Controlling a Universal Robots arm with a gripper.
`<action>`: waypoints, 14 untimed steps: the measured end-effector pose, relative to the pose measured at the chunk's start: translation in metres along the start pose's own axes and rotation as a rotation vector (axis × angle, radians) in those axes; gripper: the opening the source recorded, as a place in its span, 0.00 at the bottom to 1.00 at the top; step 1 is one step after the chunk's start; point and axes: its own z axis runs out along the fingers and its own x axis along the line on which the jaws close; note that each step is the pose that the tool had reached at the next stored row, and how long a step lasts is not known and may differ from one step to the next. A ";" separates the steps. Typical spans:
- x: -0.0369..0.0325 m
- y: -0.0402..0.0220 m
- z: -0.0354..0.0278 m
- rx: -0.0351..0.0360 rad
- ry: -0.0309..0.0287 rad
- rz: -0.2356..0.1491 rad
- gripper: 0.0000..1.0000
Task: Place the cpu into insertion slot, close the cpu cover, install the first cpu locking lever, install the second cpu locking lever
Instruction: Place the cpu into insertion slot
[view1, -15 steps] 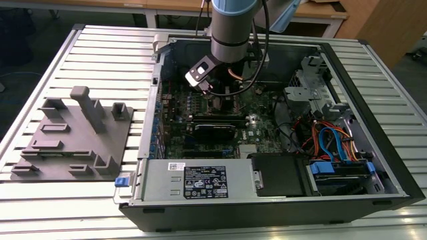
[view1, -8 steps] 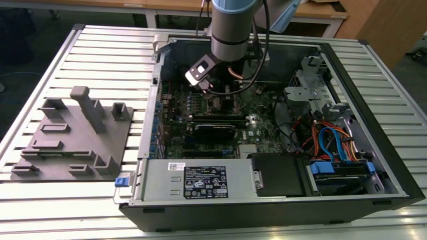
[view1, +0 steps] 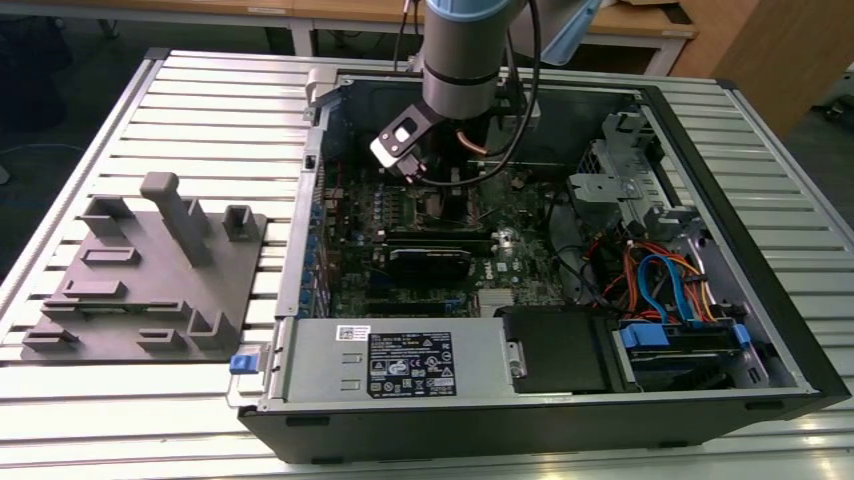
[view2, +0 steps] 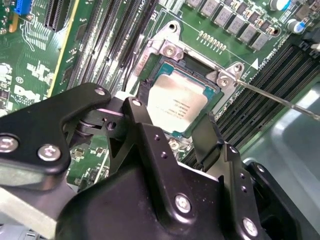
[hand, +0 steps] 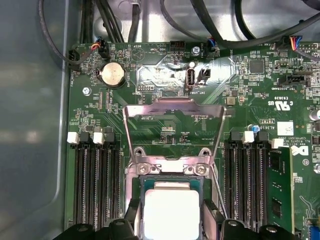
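The claw (view2: 171, 116) hangs inside the open computer case (view1: 534, 440). Its fingers are closed to chip width and, I judge, pinch the cpu (hand: 172, 211) by opposite edges, keeping it flat in the insertion slot (hand: 167, 169). The cpu cover (hand: 172, 104) stands swung up, clear of the socket. A thin locking lever (view2: 280, 100) angles out beside it, and memory slots (hand: 97, 185) crowd both flanks.

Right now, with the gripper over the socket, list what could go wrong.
1. The cpu lies at the insertion slot under the gripper; any tilt or shift could damage contacts.
2. The cpu cover is swung open beyond the slot and might drop early.
3. The thin locking lever juts out beside the slot and could snag the gripper.
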 end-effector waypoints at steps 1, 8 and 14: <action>0.0000 0.0000 -0.0002 -0.0001 0.0002 0.000 0.61; 0.0001 0.0001 -0.0023 -0.0001 0.0002 0.000 0.61; 0.0001 0.0001 -0.0026 0.0001 -0.0001 0.000 0.61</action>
